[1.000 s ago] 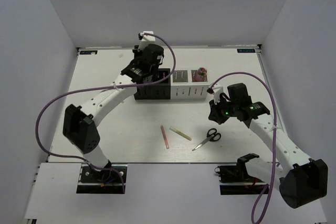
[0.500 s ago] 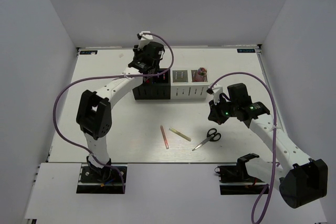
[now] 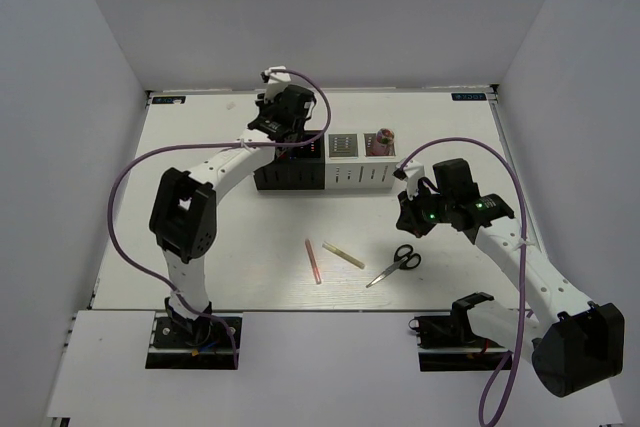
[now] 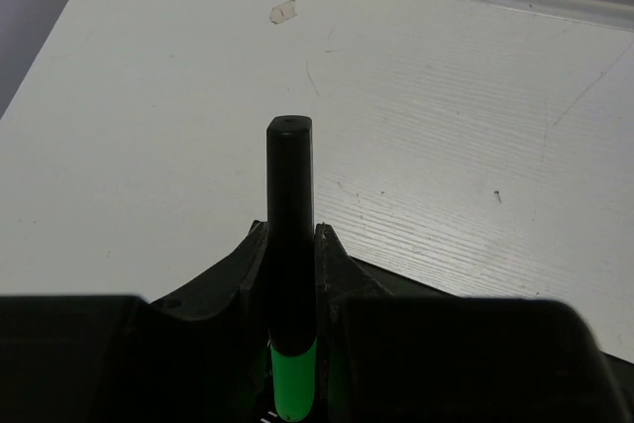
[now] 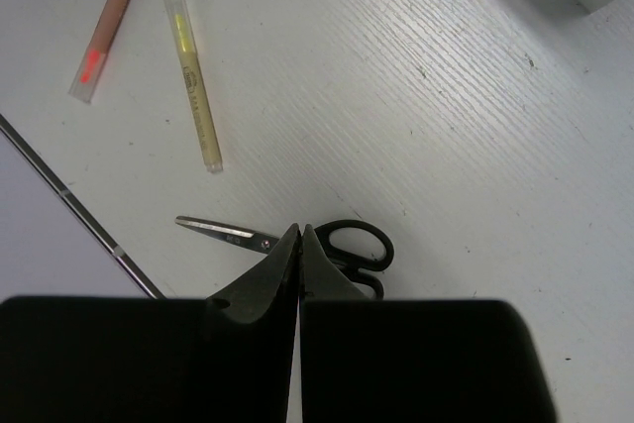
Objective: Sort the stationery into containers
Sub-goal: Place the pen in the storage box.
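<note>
The left arm rises from its base at the near edge, bends at a high elbow and stretches its forearm far out to the row of boxes at the back of the counter. Its left claw hangs over the black boxes at the left end of that row, clamped on a black marker. The marker's blunt black end sticks out past the fingertips, and its green cap sits back between the fingers. Something pink stands in the white box at the right end.

The right arm reaches up from its base, its forearm running toward the middle of the counter and its wrist bent downward. The right claw is pressed fully shut with nothing in it, hovering well above the counter behind the handles of the scissors, which lie flat and closed. To their left the pale stick and the pink pencil lie side by side on the counter, near each other but not touching.
</note>
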